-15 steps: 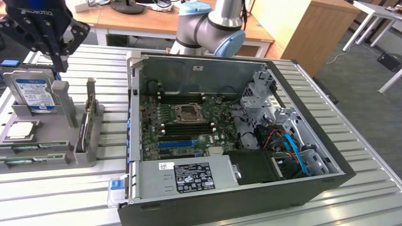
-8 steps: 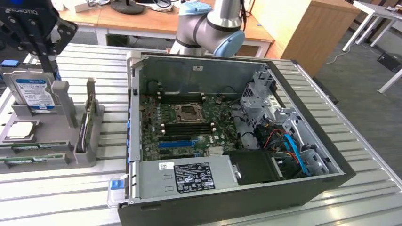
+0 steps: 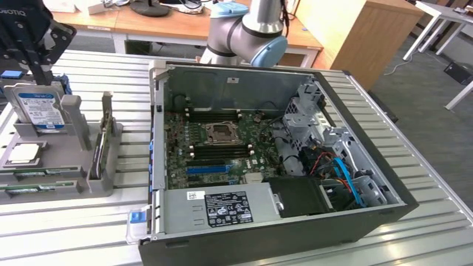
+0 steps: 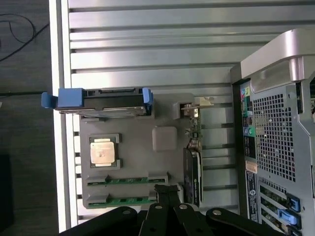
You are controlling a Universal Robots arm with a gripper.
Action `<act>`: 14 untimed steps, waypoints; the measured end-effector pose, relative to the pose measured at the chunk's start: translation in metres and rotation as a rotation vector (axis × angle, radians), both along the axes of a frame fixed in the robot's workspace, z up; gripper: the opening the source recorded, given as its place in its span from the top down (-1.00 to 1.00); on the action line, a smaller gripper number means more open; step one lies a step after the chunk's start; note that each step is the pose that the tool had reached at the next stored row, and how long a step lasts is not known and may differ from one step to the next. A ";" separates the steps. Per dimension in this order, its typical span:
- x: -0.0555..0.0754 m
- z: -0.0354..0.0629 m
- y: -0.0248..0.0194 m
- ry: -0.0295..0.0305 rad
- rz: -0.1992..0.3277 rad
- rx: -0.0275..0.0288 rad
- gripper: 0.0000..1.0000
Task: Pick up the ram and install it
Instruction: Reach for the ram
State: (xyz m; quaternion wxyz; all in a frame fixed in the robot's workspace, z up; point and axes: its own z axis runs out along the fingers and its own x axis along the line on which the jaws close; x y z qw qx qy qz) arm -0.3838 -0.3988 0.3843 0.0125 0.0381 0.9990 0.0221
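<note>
The black two-fingered gripper (image 3: 37,69) hung above the grey plastic parts holder (image 3: 70,111). Its jaws were drawn together and held nothing.

That seemed to me the main risk. Jaws brought down together would strike the board instead of straddling it, and could chip it or jam it in its slot.

Crowding was the second risk. The long, thin green circuit-board ram stick (image 4: 129,180) lay in a slot of the holder, with a second ram stick (image 4: 123,199) of the same kind in the next slot just beside it. A finger set slightly off line could land between the two or catch the wrong one.

The square silver processor chip (image 4: 103,151) sat in its own recess of the holder near the sticks. The silver hard drive with a blue label (image 3: 37,111) stood upright at the holder's other end. A careless descent could knock either of them.

Both sticks rested in the holder, not yet lifted, below the gripper and clear of it. In the wrist view the closed tips appeared over one end of the ram slots, between the two sticks rather than centred on either. The open black computer case (image 3: 281,166) stood beside the holder.
</note>
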 end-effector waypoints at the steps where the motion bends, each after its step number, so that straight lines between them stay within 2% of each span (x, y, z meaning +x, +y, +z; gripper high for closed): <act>1: -0.002 -0.0001 0.0000 0.0000 0.000 0.0000 0.79; 14: -0.027 -0.0016 0.0000 0.0000 0.000 0.0000 0.79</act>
